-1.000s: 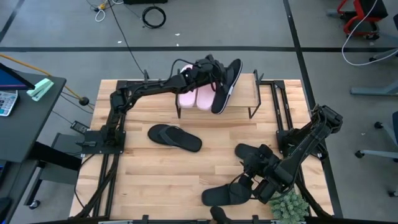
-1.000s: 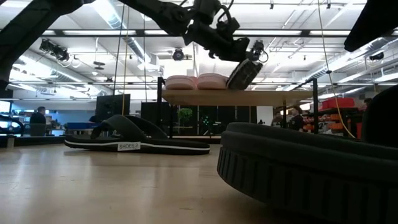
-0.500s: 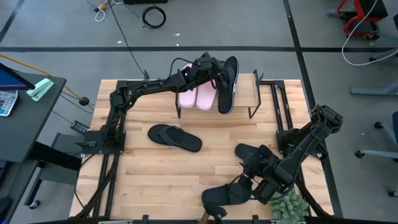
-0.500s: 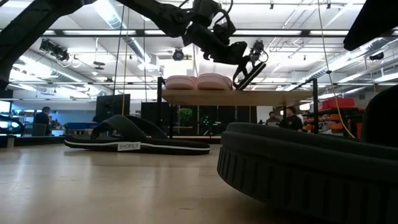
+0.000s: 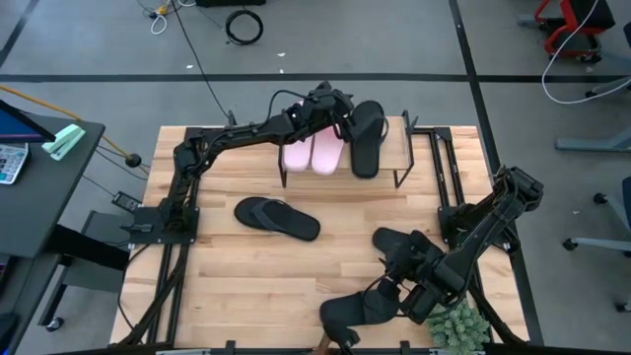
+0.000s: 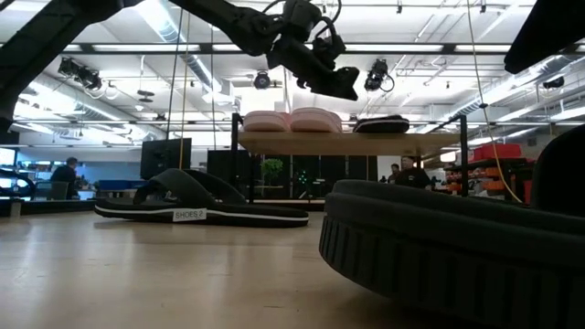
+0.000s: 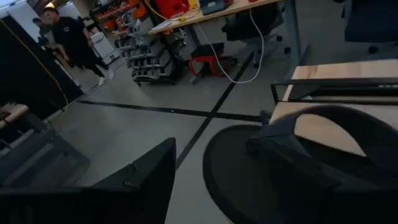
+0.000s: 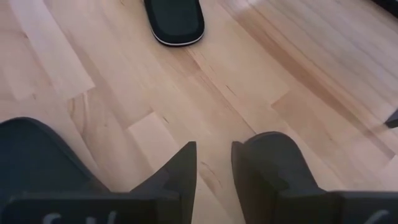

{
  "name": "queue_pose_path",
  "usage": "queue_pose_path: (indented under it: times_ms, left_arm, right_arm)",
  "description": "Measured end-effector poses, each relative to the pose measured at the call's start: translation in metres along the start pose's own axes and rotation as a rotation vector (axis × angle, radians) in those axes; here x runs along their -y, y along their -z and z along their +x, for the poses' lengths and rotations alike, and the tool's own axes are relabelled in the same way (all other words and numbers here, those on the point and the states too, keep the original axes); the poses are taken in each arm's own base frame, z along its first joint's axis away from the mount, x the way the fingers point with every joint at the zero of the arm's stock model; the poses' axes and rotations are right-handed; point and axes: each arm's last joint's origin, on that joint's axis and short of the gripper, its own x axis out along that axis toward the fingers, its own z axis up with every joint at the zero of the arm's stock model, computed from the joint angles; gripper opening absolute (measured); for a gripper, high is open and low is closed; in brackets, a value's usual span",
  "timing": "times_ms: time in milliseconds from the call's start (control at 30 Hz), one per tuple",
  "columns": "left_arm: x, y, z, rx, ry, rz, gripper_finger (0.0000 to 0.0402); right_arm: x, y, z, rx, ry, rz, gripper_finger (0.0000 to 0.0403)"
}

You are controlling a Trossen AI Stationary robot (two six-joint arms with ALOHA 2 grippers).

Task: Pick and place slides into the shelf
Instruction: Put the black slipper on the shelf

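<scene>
Black wide-strap slide (image 5: 366, 138) flat on shelf (image 5: 394, 148) top board, just beside pink slides (image 5: 313, 153). Left claw (image 5: 343, 110) by its toe end, fingers released. Single black sandal mid-counter (image 5: 227, 276). Right claw (image 5: 394, 292) part open by second black slide (image 5: 357, 310) at near counter edge.

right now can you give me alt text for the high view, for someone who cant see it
Overhead view of a wooden table: the left gripper hovers over the shelf, where a black slide lies beside two pink slides. The right gripper sits low near another black slide.
</scene>
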Motion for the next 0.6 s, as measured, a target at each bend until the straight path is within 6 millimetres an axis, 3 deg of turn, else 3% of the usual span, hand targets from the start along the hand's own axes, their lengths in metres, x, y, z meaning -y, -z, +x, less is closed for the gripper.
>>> queue_pose_path:
  times_ms: [200, 333, 500, 600]
  left_arm:
    - [-0.002, -0.013, -0.003, 0.010, 0.005, 0.007, 0.0245]
    - [-0.004, -0.041, -0.016, -0.036, 0.042, 0.045, 0.0247]
    - [-0.018, -0.093, -0.057, -0.135, 0.090, 0.160, 0.0247]
    - [-0.023, -0.113, -0.087, -0.179, 0.126, 0.201, 0.0243]
  right_arm:
    - [-0.001, 0.000, 0.000, 0.001, -0.007, 0.007, 0.0106]
    - [-0.001, 0.000, 0.000, 0.001, -0.008, 0.007, 0.0106]
    - [-0.001, 0.000, 0.000, 0.001, -0.007, 0.005, 0.0106]
    - [-0.001, 0.000, 0.000, 0.002, -0.010, -0.026, 0.0106]
